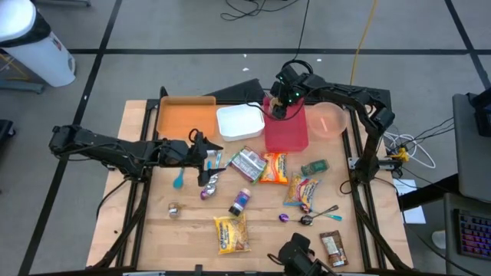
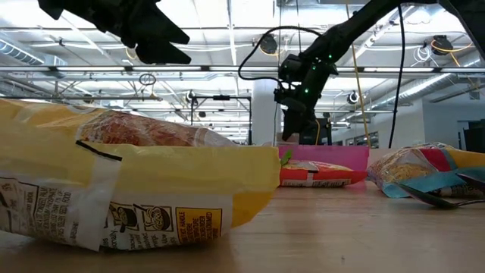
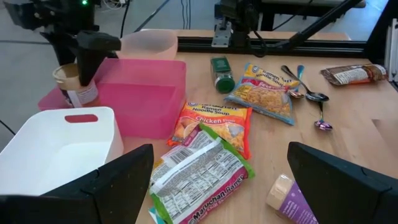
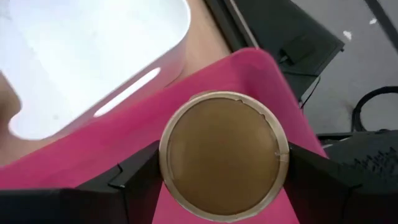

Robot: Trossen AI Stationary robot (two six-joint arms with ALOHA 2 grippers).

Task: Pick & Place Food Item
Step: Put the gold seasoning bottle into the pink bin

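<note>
right gripper [image 4: 221, 165] clamped on round cup [image 4: 222, 155], over pink bin [image 1: 286, 126] edge beside white bin [image 1: 239, 122]. left gripper [image 1: 209, 161] wide open, empty, above ramen packets [image 3: 202, 171].

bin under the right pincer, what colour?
Pink bin; right pincer holds a cup over it. Clearest in right wrist view.

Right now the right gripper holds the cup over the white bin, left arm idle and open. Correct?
Not quite. The right gripper holds the cup over the pink bin, not the white bin beside it; the right wrist view shows this. The left gripper is idle and open, as you said.
</note>
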